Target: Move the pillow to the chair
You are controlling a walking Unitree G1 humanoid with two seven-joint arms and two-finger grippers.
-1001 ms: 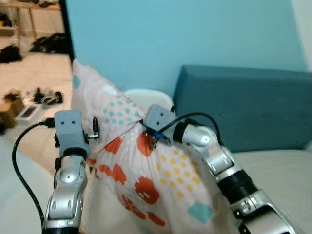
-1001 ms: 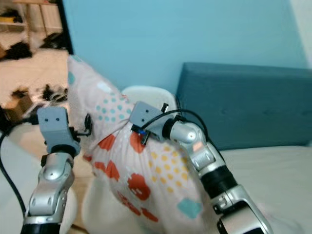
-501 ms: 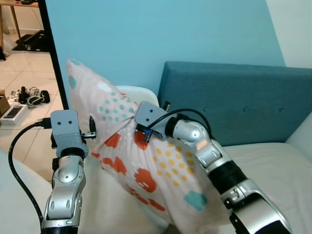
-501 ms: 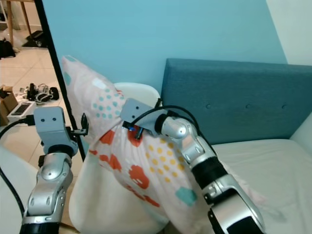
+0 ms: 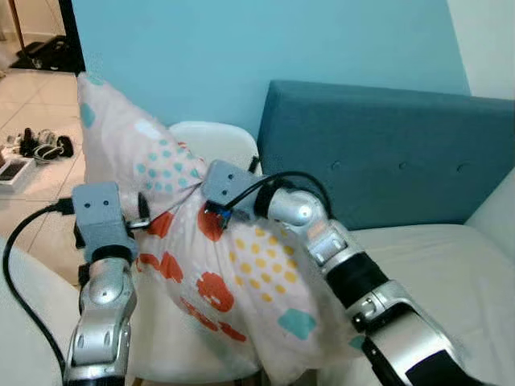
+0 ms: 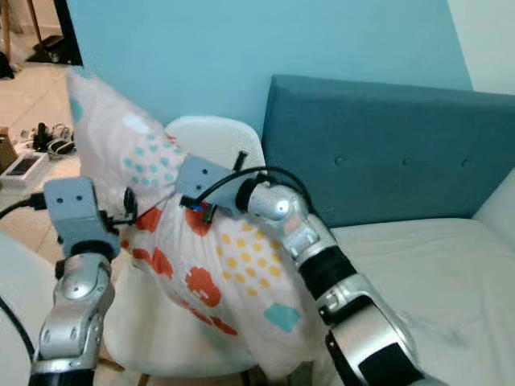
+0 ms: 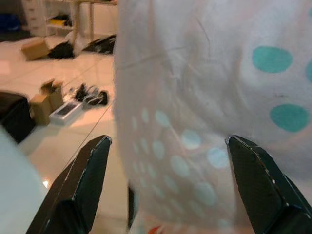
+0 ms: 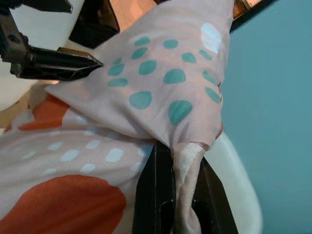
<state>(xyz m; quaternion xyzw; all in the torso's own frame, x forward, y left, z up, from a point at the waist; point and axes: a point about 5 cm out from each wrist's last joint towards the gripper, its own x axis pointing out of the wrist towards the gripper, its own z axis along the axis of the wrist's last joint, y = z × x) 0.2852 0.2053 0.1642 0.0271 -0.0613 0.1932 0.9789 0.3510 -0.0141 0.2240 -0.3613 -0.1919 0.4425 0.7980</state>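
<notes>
One pillow (image 5: 217,281), pale pink with teal dots, yellow dots and orange-red shapes, hangs upright over the white chair (image 6: 211,138), its lower bulk sagging onto the chair's seat and its upper corner rising to the far left against the light blue wall (image 5: 241,56). A fold of its cover near the middle is pinched by the right gripper (image 8: 170,195), whose two black fingers are closed tightly on the bunched fabric with cloth squeezed between them. The silver right arm (image 5: 354,273) reaches in from the near right, a black cable looping over its wrist. On the left side of the pillow sits the left gripper (image 7: 165,180); its fingers (image 7: 83,185) are spread wide apart, one in front of the dotted cover and the other out past its edge, grasping nothing, though whether the tips touch the cloth cannot be told. The left arm (image 5: 100,314) stands up from the near left. Just right of the chair is a teal upholstered headboard (image 5: 386,153), with a white mattress (image 6: 434,273) before it. Far left, a tiled floor (image 5: 32,88) carries scattered dark objects and small boxes.
</notes>
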